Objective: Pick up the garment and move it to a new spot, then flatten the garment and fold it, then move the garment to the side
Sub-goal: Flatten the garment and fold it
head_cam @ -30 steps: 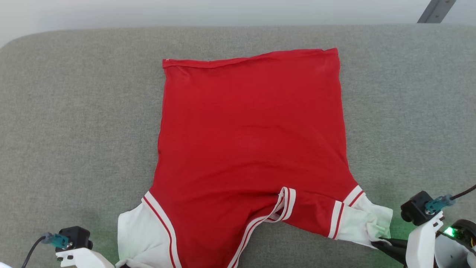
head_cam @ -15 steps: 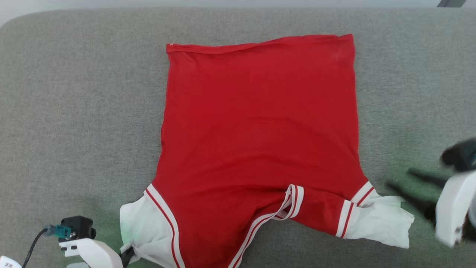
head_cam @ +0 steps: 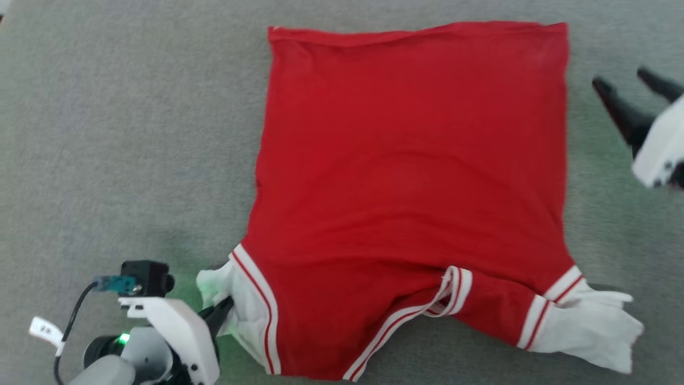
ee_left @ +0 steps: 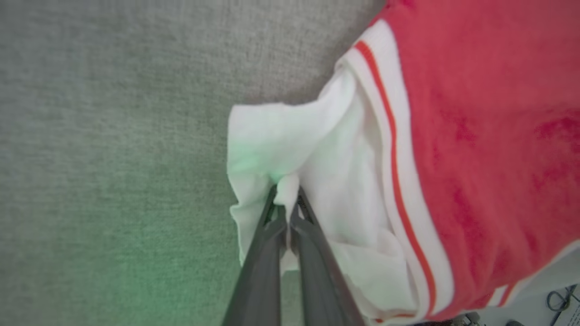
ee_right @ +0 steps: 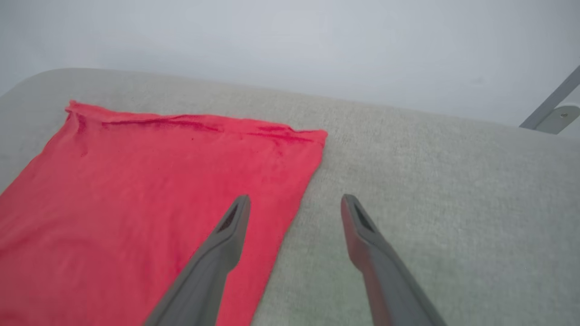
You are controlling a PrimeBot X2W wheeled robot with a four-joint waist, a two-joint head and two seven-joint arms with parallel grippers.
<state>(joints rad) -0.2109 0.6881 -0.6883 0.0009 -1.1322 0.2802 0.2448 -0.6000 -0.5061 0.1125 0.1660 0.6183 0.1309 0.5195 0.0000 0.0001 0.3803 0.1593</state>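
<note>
Nearest you on the left, your left gripper [ee_left: 286, 199] is pinched tight on a fold of the white left sleeve [ee_left: 317, 149]. Its body is partly cut off in the head view. A small tag [head_cam: 44, 330] hangs on its cable, the writing too blurred to read. One red shirt [head_cam: 411, 160] lies spread on the grey cushion [head_cam: 133, 133], hem far, with the right sleeve [head_cam: 588, 326] loose. Far right, your right gripper [head_cam: 622, 79] hovers with fingers spread wide and empty, just beside the shirt's right edge.
</note>
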